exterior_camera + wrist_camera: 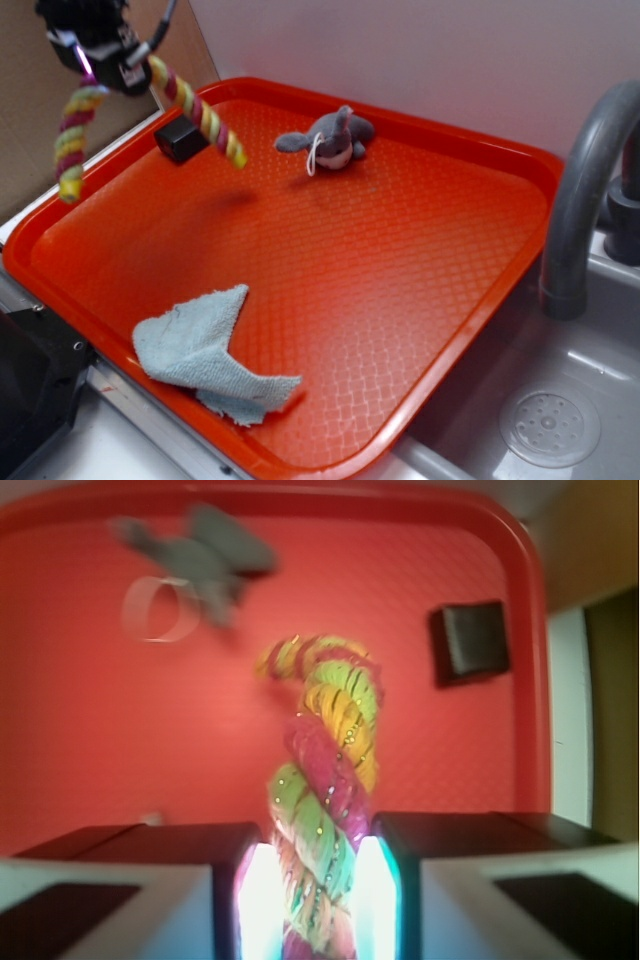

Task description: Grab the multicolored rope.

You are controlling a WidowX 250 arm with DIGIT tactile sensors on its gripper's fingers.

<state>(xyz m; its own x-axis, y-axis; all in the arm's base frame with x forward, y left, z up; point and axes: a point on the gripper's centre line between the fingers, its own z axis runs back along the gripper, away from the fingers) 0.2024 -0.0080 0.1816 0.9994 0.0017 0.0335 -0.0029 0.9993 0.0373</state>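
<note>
I have the gripper (105, 60) clamped on the multicolored rope (195, 105), holding it in the air above the far left corner of the red tray (480, 290), both ends dangling. A black block (180, 138) sits below it; the grey plush toy (333, 140) lies near the tray's far rim, the light blue cloth (205, 355) by its near edge.

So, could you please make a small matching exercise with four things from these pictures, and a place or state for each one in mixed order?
Things:
1. multicolored rope
2. grey plush toy
3. light blue cloth
4. black block

Places or states:
A. crumpled near the tray's front edge
B. lying near the tray's far rim
C. clamped in the gripper, hanging above the tray
D. on the tray beside the hanging rope, near the left rim

Pairs: 1-C, 2-B, 3-A, 4-D
</note>
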